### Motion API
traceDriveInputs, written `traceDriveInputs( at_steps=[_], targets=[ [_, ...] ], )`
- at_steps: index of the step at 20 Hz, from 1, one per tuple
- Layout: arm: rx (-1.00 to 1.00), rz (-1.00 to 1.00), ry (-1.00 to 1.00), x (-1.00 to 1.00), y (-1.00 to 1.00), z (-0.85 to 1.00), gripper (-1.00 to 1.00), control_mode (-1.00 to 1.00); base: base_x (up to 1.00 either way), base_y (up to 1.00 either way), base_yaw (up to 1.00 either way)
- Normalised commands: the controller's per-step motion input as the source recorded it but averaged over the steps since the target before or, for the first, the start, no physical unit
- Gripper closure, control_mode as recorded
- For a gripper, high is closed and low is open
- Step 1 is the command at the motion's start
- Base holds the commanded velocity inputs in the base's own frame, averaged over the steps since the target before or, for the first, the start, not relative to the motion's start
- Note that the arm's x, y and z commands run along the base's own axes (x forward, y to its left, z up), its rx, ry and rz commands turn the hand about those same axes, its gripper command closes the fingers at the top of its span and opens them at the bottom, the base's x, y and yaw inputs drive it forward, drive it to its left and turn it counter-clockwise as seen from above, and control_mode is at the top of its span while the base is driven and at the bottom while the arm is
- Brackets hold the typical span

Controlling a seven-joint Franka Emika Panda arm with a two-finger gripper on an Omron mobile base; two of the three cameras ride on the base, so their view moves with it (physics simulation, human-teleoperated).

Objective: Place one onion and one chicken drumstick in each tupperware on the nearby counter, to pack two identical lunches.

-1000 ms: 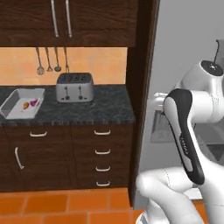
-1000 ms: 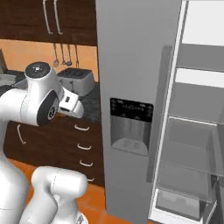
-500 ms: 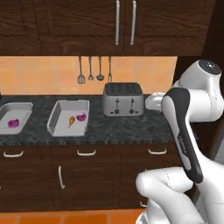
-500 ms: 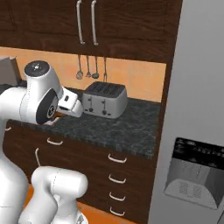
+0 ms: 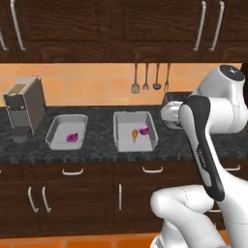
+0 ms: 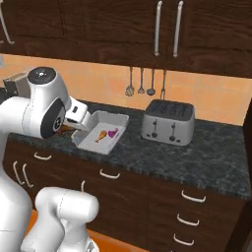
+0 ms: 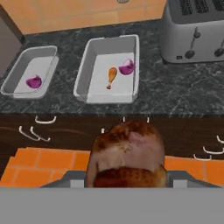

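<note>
On the black counter (image 5: pixel 97 145) sit two grey tupperware boxes side by side: the left box (image 5: pixel 67 131) holds one purple onion (image 5: pixel 72 138), and the right box (image 5: pixel 135 130) holds a second onion (image 5: pixel 144 130) with a chicken drumstick (image 5: pixel 134 135) lying just beside it. In the hand view the same pair shows, the left box (image 7: pixel 29 71) with its onion (image 7: pixel 33 82), the right box (image 7: pixel 110 69) with drumstick (image 7: pixel 111 77) and onion (image 7: pixel 127 67). The other drumstick (image 7: pixel 127 155) sits large at the bottom of the hand view, pinched in the gripper (image 7: pixel 127 179), in front of the drawer fronts below the counter and well short of the boxes. A silver toaster (image 6: pixel 168 122) stands on the counter to the right of the boxes, and a grey coffee machine (image 5: pixel 23 108) stands to their left. Kitchen utensils (image 5: pixel 150 79) hang on the orange wall above the right box. In the left base view the robot's own white arm covers most of the toaster
</note>
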Motion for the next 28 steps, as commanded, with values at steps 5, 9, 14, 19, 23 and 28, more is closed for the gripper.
traceDriveInputs(
  at_steps=[5,9,14,19,23,28],
  targets=[
    [0.00,0.00,0.00,0.00,0.00,0.00,1.00,1.00,0.25,1.00,-0.10],
    [0.00,0.00,0.00,0.00,0.00,0.00,1.00,1.00,0.54,1.00,-0.36],
    [0.00,0.00,0.00,0.00,0.00,0.00,1.00,1.00,0.90,0.95,-0.25],
    [-0.05,-0.09,0.03,0.58,0.23,-0.41,1.00,-1.00,0.35,0.13,-0.06],
    [0.00,-0.16,0.17,0.70,0.18,-1.00,1.00,-1.00,0.00,0.00,0.00],
    [0.05,-0.12,0.05,0.59,0.19,-1.00,1.00,-1.00,0.00,0.00,0.00]
  ],
)
